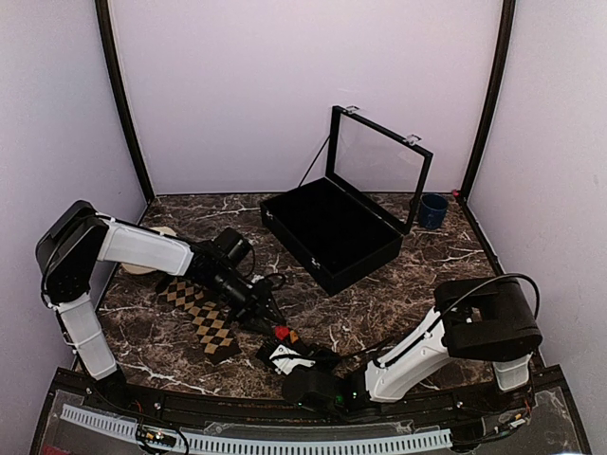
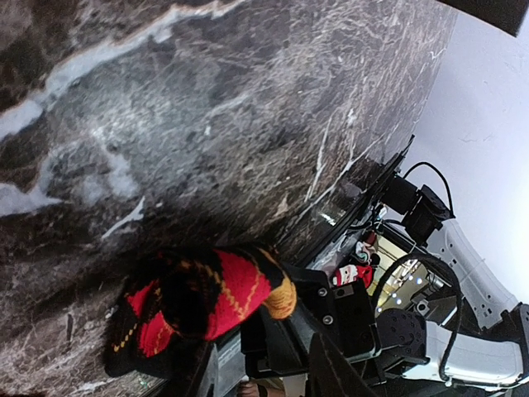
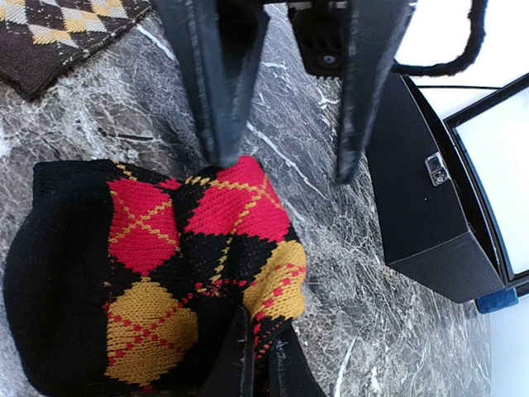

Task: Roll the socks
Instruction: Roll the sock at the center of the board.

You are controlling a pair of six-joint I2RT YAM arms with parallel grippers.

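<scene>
Red-and-orange sock (image 3: 207,273) looks loosely bundled at the table's (image 1: 408,284) six o'clock. The right gripper (image 3: 256,364) pinches it and the left gripper (image 3: 285,165) has its jaws parted beside it. Tan sock (image 1: 204,318) lies flat at eight o'clock, not yet rolled.

The left gripper (image 1: 268,320) and right gripper (image 1: 287,355) crowd the front middle at the red sock (image 1: 283,333), the tan sock (image 1: 204,318) lies flat to their left, the open black case (image 1: 327,237) blocks the centre behind, and bare table (image 1: 417,275) is free on the right up to the blue cup (image 1: 433,210).
</scene>
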